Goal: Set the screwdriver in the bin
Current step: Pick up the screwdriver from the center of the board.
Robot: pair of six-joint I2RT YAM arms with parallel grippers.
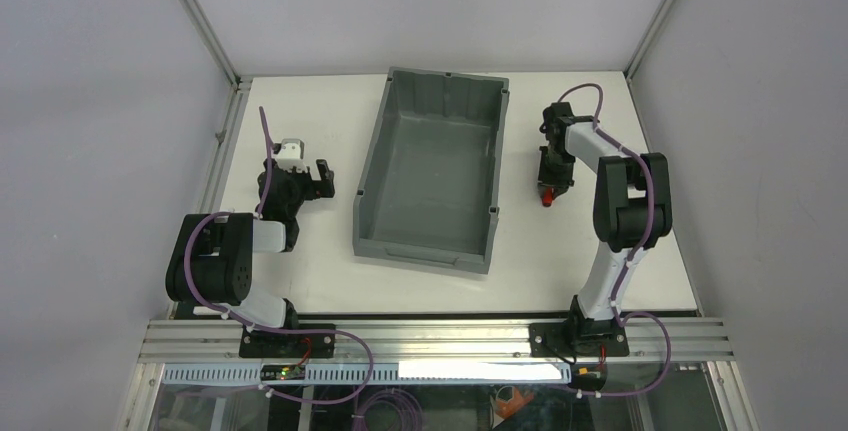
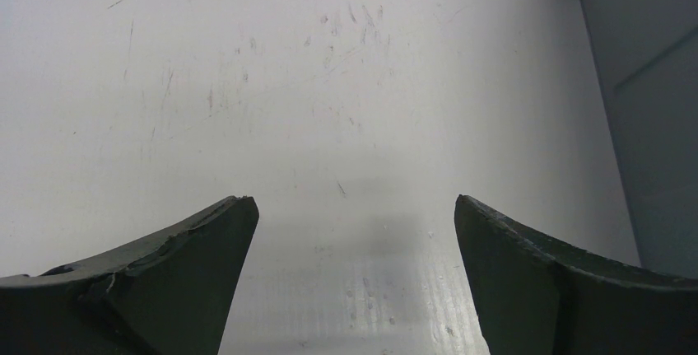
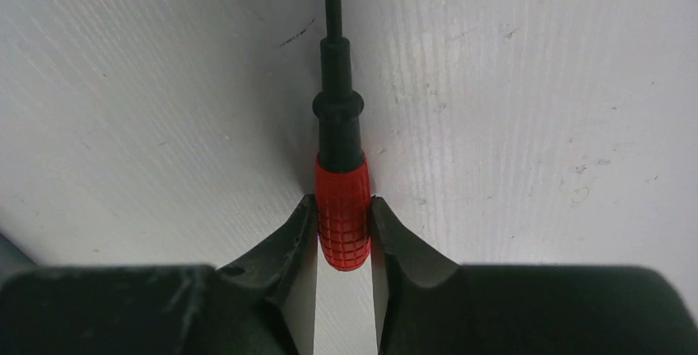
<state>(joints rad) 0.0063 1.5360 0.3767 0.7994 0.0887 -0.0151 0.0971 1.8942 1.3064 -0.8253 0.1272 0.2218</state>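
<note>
The screwdriver [image 3: 343,211] has a short red ribbed handle and a thin black shaft that runs up and out of the right wrist view. My right gripper [image 3: 343,207] is shut on the red handle, one fingertip pressed against each side, low over the white table. From above, the red handle end [image 1: 548,198] peeks out below the right gripper [image 1: 553,179], to the right of the grey bin [image 1: 372,181]. The bin stands in the middle with nothing visible inside. My left gripper [image 1: 322,180] is open left of the bin, holding nothing [image 2: 354,207].
The bin's grey outer wall [image 2: 650,116] rises at the right edge of the left wrist view. Grey enclosure walls and an aluminium frame [image 1: 205,31] surround the white table [image 1: 300,111]. The arm bases sit on the rail [image 1: 430,336] at the near edge.
</note>
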